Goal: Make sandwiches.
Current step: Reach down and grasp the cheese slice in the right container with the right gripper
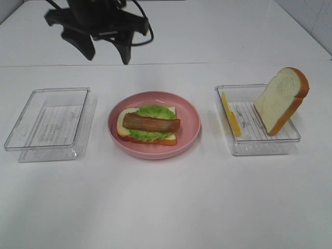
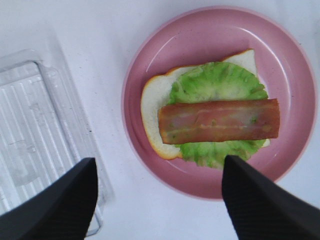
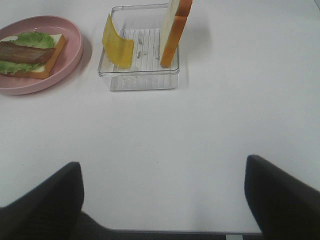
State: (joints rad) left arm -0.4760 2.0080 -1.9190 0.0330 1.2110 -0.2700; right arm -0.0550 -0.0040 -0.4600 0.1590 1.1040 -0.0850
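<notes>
You are looking at the sandwich half built on the pink plate, which is sitting at the middle of the tabletop. A white bread slice with an orange-brown crust is lying flat on the plate. The ruffled green lettuce is lying on that slice, and the reddish-brown bacon strip is lying lengthwise across the lettuce.

In the high view a clear container is standing to the right of the plate, apart from it. The yellow cheese square is leaning on edge against the container wall nearest the plate. The second bread slice is standing tilted at the container's far-right side, its top rising over the rim. To the left of the plate a second clear container is sitting on the tabletop.

Your left gripper is hanging well above the tabletop, its wrist camera looking straight down on the plate and the bacon. Its jaws are standing wide apart and gripping nothing.

Your right gripper is hanging over the tabletop, well apart from the container that is holding the cheese. Its jaws are also spread wide and gripping nothing.
</notes>
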